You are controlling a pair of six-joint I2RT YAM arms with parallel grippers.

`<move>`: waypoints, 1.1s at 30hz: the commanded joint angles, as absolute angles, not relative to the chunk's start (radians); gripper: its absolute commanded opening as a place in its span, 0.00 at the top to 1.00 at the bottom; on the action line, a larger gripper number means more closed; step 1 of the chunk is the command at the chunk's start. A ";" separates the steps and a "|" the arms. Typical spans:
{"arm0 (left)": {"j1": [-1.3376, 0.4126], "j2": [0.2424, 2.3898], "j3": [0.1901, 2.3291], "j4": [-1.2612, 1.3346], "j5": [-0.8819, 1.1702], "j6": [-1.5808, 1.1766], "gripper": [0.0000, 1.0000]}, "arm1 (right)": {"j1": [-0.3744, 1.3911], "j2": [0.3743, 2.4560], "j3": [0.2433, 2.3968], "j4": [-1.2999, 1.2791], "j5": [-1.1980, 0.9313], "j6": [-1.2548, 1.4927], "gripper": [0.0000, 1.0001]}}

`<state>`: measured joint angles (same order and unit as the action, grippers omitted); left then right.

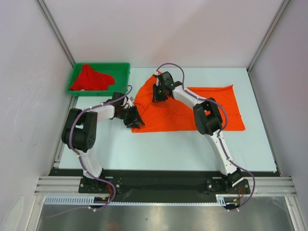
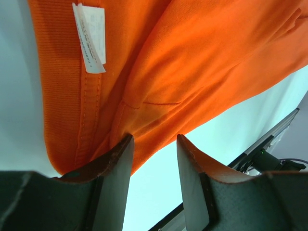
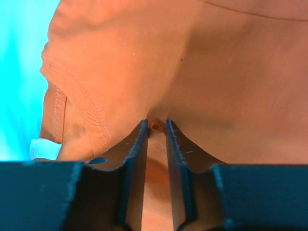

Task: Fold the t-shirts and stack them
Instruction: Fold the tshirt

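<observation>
We count 2 t-shirts, 1 tray and 2 arms. The orange t-shirt [image 1: 216, 108] lies on the pale tabletop [image 1: 168, 149]. Its right part is spread flat and its left part is bunched into folds between the 2 arms. The red t-shirt [image 1: 91, 79] sits crumpled in a heap inside the green tray [image 1: 124, 64], a rectangular plastic bin at the far left, well apart from the orange one.

The orange cloth is a soft matte knit with a ribbed collar [image 2: 62, 96], a stitched seam along it, and 1 white neck label [image 2: 91, 36] bearing fine print.

The left fingers [image 2: 118, 163] are spread. An edge of the orange cloth and bare tabletop show in the gap, and the dark pads look worn along their edges. The right fingers [image 3: 137, 144] are pressed nearly together, pinching a raised fold of the orange t-shirt near the collar.
</observation>
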<state>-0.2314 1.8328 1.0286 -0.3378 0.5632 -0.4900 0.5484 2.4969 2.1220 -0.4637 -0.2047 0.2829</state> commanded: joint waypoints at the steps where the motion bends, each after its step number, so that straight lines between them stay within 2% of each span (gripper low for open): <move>1: -0.230 1.870 1.028 -0.342 0.548 -0.472 0.52 | 0.560 2.526 2.161 -0.503 -0.146 0.278 0.75; 6: -0.230 1.871 1.025 -0.342 0.546 -0.474 0.52 | 0.546 2.514 2.186 -0.505 -0.132 0.282 0.98; 7: -0.230 1.873 1.025 -0.341 0.545 -0.474 0.52 | 0.545 2.511 2.192 -0.505 -0.127 0.284 0.99; 33: -0.230 1.862 1.012 -0.342 0.558 -0.488 0.52 | 0.506 2.585 2.322 -0.426 -0.175 0.368 1.00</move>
